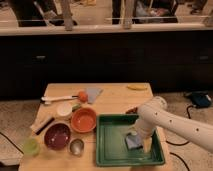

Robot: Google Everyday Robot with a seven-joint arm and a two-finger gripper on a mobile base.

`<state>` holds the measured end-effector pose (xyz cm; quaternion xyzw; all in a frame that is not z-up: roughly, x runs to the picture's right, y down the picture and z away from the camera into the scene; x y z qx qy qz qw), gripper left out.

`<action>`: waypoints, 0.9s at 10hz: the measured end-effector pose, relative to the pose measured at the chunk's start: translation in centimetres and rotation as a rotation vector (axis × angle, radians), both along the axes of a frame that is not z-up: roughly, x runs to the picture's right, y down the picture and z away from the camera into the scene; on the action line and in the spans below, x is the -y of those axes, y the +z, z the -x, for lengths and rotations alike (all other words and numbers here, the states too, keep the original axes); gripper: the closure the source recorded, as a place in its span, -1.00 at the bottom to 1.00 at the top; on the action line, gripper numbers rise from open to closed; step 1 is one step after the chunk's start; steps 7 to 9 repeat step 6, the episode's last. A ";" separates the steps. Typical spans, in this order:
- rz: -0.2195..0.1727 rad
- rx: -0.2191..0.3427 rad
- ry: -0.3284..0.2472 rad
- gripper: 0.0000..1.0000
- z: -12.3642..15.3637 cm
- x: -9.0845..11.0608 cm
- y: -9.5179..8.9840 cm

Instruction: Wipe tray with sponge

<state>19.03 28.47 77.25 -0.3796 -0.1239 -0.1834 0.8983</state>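
Observation:
The large green tray (pixel 111 145) lies on the wooden table at the front right. The small blue sponge (pixel 131 142) lies flat on the tray floor, right of its middle. My white arm comes in from the right and bends down into the tray. My gripper (pixel 134 134) is at the end of it, directly over the sponge. The arm hides the tray's right part, but the open fingers show on either side of the sponge.
Left of the tray stand an orange bowl (pixel 83 119), a dark red bowl (pixel 57 136), a metal cup (pixel 76 146) and a green cup (pixel 31 146). A grey-blue folded cloth (pixel 93 93), an orange ball (pixel 82 95) and a white-handled tool (pixel 57 98) lie further back. A dark counter runs behind.

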 end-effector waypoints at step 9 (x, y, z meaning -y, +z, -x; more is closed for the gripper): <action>0.030 -0.017 0.009 0.70 -1.0 -0.7 1.1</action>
